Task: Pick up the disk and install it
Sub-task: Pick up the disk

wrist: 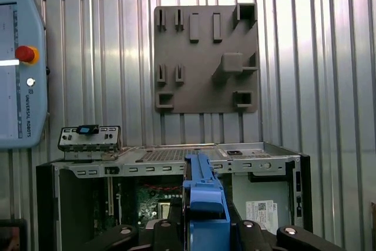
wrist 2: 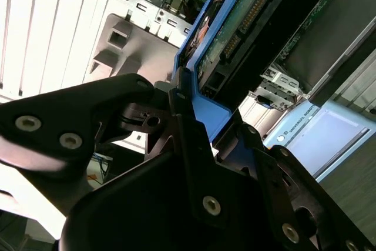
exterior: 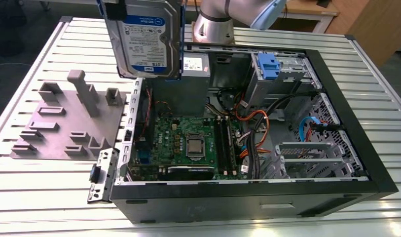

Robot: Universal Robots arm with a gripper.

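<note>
The disk [exterior: 144, 42], a silver-grey drive with a white-and-blue label in a bright blue bracket, hangs upright in the air over the back corner of the open computer case [exterior: 358, 148] on the exterior view's left. In both wrist views my gripper [wrist 2: 194, 116] is shut on the disk's blue bracket [wrist: 202, 198], with a black finger [wrist 2: 117, 98] on each side. The disk's green circuit-board side [wrist 2: 235, 22] faces the second wrist view. Below it, the case [wrist: 176, 157] lies open with its motherboard [exterior: 187, 143] showing.
A grey fixture plate [exterior: 62, 123] with upright pegs lies on the slatted table on the exterior view's left of the case. A drive cage with a small blue latch [exterior: 269, 64] sits at the case's far corner. The arm's base [exterior: 213, 24] stands behind the case. A teach pendant [wrist: 17, 69] lies on the table.
</note>
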